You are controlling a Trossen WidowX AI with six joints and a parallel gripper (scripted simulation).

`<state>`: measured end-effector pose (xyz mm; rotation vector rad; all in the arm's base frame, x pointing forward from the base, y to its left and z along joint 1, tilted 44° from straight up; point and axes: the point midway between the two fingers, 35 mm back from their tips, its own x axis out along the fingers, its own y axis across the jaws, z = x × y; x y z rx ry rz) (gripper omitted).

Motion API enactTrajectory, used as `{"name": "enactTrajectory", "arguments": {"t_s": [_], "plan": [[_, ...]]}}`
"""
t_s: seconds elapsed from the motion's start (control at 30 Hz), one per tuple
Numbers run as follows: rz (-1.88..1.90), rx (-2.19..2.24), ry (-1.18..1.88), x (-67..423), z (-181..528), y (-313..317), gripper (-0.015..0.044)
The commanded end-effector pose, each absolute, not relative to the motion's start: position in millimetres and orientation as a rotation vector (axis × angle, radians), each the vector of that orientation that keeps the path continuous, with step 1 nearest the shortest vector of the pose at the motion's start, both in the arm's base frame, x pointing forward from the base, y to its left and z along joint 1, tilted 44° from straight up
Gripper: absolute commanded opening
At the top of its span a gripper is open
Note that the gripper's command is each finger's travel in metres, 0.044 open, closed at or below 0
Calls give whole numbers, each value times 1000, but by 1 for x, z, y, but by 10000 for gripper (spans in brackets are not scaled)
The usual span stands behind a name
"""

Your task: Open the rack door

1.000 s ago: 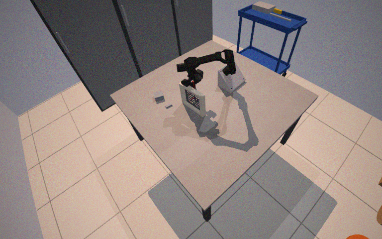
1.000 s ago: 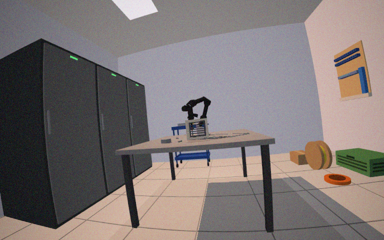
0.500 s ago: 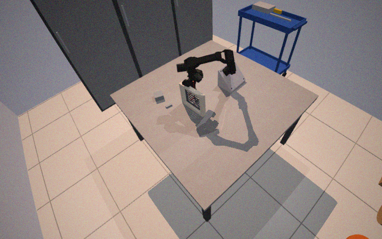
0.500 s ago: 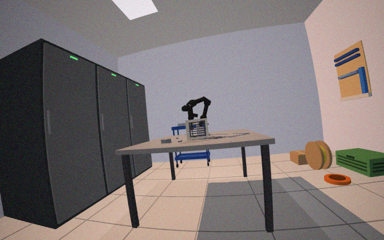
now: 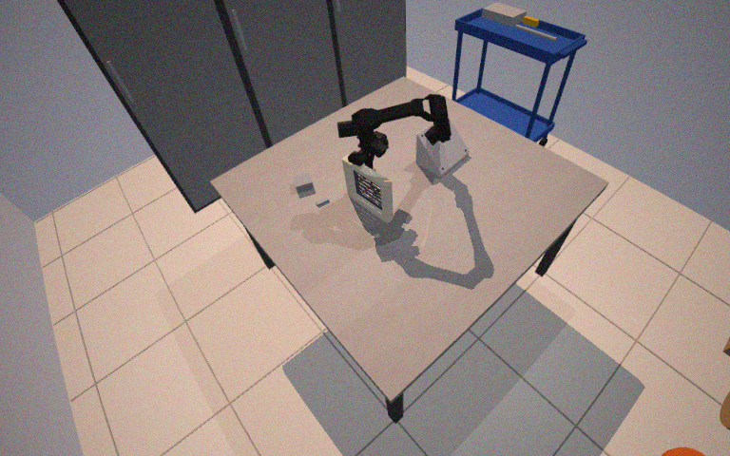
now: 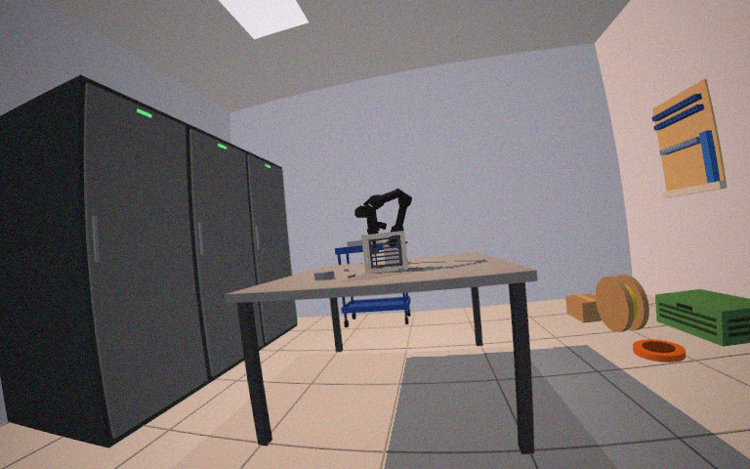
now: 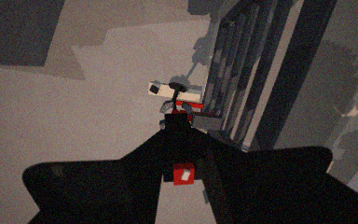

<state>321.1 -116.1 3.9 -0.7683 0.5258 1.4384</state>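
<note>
One gripper, fingers closed on the red-tipped upright handle, which stands lengthwise between them at the slatted rack, the rack lying to one side of the grip
</note>
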Motion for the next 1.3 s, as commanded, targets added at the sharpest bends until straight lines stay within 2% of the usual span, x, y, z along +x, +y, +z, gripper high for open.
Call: {"name": "enactTrajectory", "arguments": {"t_s": [0.0,1.27], "plan": [[1419,-724,557,319,4,-114,12],[1082,-106,1019,261,27,-82,12]]}}
